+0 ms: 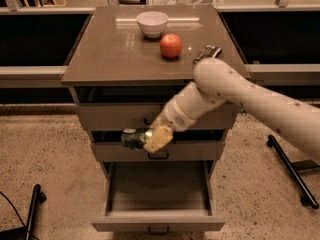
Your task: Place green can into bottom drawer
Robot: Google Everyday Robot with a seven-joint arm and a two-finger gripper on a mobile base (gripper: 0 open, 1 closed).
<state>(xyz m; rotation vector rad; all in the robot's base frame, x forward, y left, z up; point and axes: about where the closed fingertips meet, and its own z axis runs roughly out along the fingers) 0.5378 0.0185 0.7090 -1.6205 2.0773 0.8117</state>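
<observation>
My gripper [146,140] is shut on the green can [132,139], which lies sideways in its fingers in front of the middle drawer [160,150], left of that drawer's handle. The bottom drawer [159,222] is pulled out below, a wide shallow tray with nothing showing inside. The can hangs above the drawer's back left part. My pale arm [240,94] reaches in from the right and down across the cabinet front.
On the cabinet top [100,54] stand a white bowl [152,23], an orange fruit [171,45] and a small dark object [206,52] at the right edge. The top drawer [110,116] is shut. A dark stand leg [292,171] lies on the floor at right, another [32,209] at left.
</observation>
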